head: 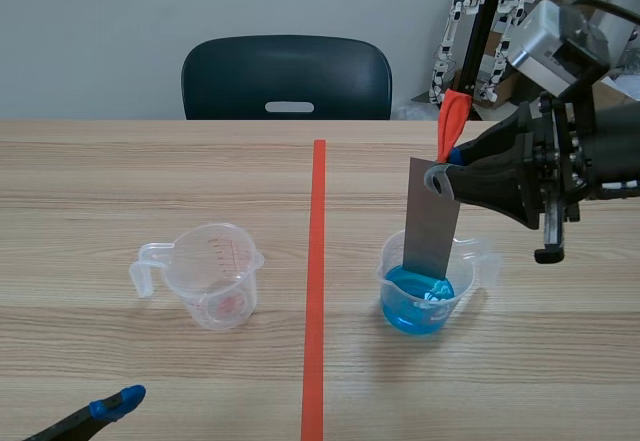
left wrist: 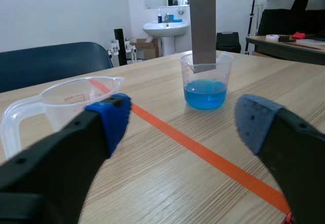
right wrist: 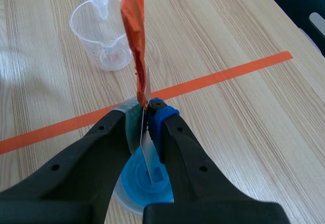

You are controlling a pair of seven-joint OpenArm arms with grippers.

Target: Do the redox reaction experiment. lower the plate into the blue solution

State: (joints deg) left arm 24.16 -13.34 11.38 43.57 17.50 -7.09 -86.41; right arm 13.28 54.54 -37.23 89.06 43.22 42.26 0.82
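Note:
A grey metal plate hangs upright from my right gripper, which is shut on its top edge, where an orange-red tag sticks up. The plate's lower end is inside the clear cup of blue solution. In the left wrist view the plate ends a little above the blue liquid. Seen from the right wrist, the plate is edge-on between the fingers of the right gripper, straight over the cup. My left gripper is open, low near the table's front left.
An empty clear measuring cup with a handle stands left of the orange-red tape line. It also shows beside my left gripper as the measuring cup. A dark chair stands behind the table's far edge.

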